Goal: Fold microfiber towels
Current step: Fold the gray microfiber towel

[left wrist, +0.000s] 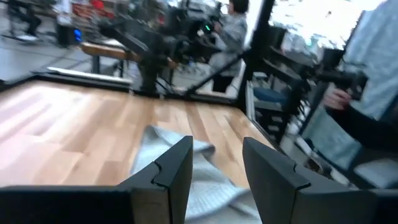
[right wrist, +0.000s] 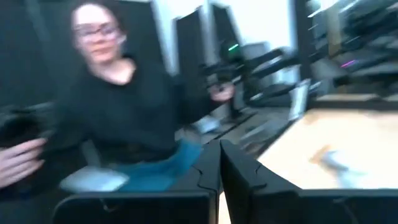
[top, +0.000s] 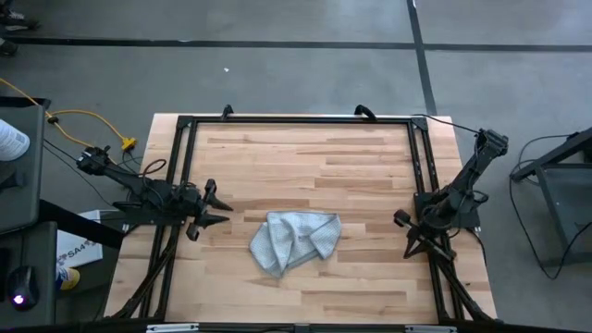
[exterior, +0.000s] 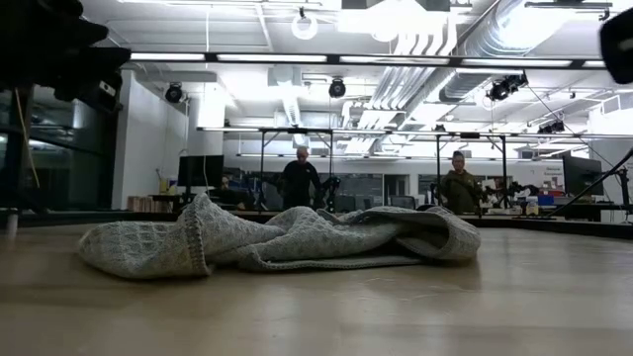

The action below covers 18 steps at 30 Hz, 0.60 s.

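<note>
Nearest the low camera is bare wooden table point(exterior: 316, 307), and just beyond it, across the middle of the frame, lies the towel point(exterior: 277, 242), a grey ribbed cloth slumped in a loose heap with its edges rolled over itself; in the high view the same towel point(top: 294, 240) sits a little below the centre of the frame, crumpled into a rough bundle rather than laid flat, so the folding looks not yet begun and the cloth would probably need spreading out first; the left gripper point(top: 220, 207) hovers at the middle left of the high view, just off the towel's edge, its two fingers apart and holding nothing; in the left wrist view those fingers point(left wrist: 180, 174) frame the near folds of the cloth, which suggests the arm is lined up to reach for an edge or corner, though which one I cannot tell; the right gripper point(top: 403, 235) is at the middle right of the high view, over the black frame at the table's side and well apart from the towel, its fingers pressed together on nothing, and on the move; its wrist view looks mostly out into the room, where a person in dark clothing sits beside the table; two more people stand far back in the low view.
</note>
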Each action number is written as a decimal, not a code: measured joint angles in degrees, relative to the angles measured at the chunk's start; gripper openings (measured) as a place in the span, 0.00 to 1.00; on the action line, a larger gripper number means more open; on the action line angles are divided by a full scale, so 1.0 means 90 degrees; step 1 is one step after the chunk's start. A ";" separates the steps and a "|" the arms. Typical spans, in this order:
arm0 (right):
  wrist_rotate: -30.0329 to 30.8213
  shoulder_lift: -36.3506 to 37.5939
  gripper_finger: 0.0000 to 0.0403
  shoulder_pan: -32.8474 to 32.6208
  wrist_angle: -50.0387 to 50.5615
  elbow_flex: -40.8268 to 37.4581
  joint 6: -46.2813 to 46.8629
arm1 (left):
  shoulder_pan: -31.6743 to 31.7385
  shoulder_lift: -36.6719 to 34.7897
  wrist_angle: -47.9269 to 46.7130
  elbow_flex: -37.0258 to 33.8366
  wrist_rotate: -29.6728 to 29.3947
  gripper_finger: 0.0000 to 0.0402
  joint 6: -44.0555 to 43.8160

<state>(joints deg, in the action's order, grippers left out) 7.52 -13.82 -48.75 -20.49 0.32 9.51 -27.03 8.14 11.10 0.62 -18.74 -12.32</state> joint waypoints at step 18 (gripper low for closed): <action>0.3550 -0.0360 0.01 0.1379 -0.0332 0.0014 0.0096 | 0.0002 0.0499 -0.0274 0.0324 -0.0839 0.35 -0.0023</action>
<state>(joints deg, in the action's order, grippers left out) 39.47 -17.07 -36.34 -23.47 0.45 10.38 -27.00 12.63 8.64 3.53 -26.29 -12.52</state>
